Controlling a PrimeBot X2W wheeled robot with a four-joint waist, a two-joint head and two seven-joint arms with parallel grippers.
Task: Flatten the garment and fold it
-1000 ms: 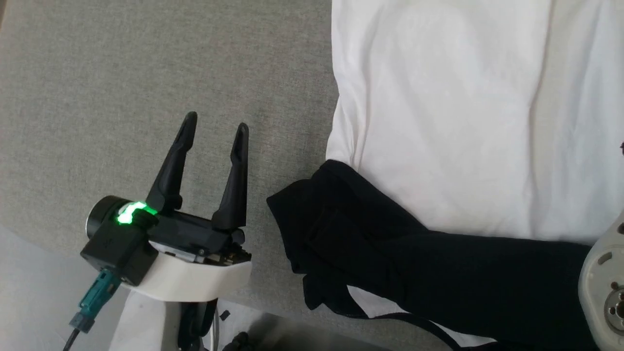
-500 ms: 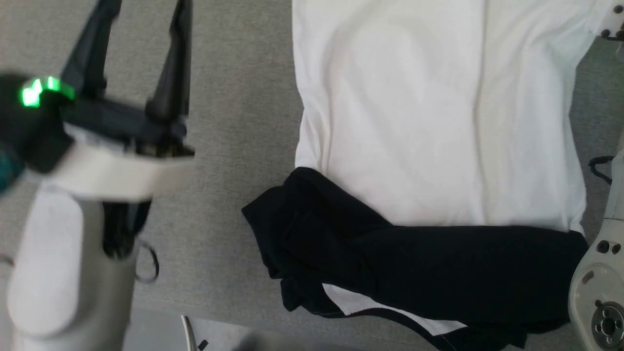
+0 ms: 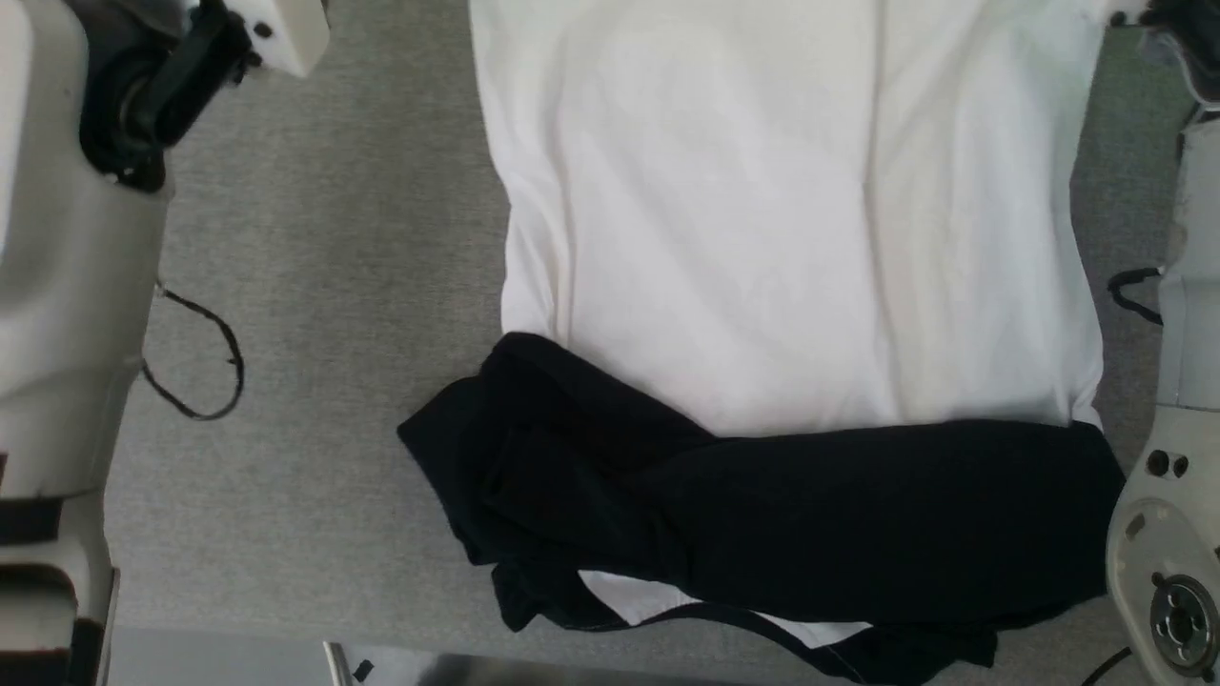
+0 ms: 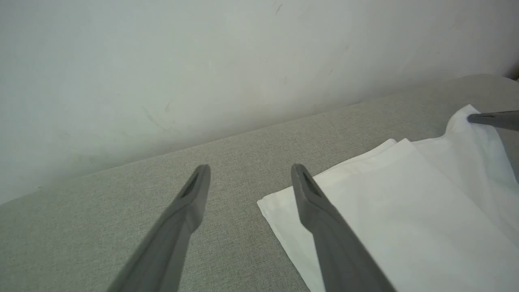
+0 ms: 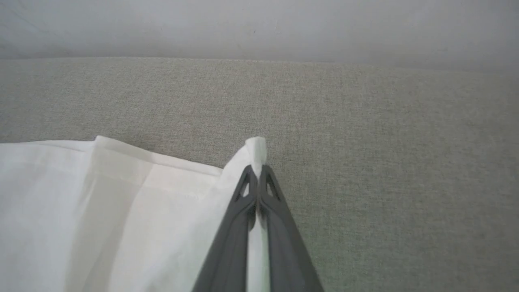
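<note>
Right now your right gripper (image 5: 258,169) has its two long dark fingers pressed together on a corner of the garment (image 5: 121,211), a thin, soft white shirt with long black sleeves. A small tuft of white cloth pokes out past the tips, and a strip of it shows between the fingers lower down. That corner is raised a little off the grey woven fabric surface (image 5: 365,142).

Your left gripper (image 4: 250,168) stands wide apart and holds nothing. One of its fingers crosses in front of the other white hem corner, but it does not touch the cloth.

From the head camera, the garment (image 3: 762,238) lies spread down the middle of the surface, its white body smooth apart from faint creases. A black sleeve (image 3: 810,514) is laid across the near end and bunched at its left end. Your pale left forearm (image 3: 57,238) and pale right forearm (image 3: 1182,381) flank the shirt, with a thin black cable loop (image 3: 205,362) beside the left one. A plain pale wall (image 4: 162,61) rises behind the surface.
</note>
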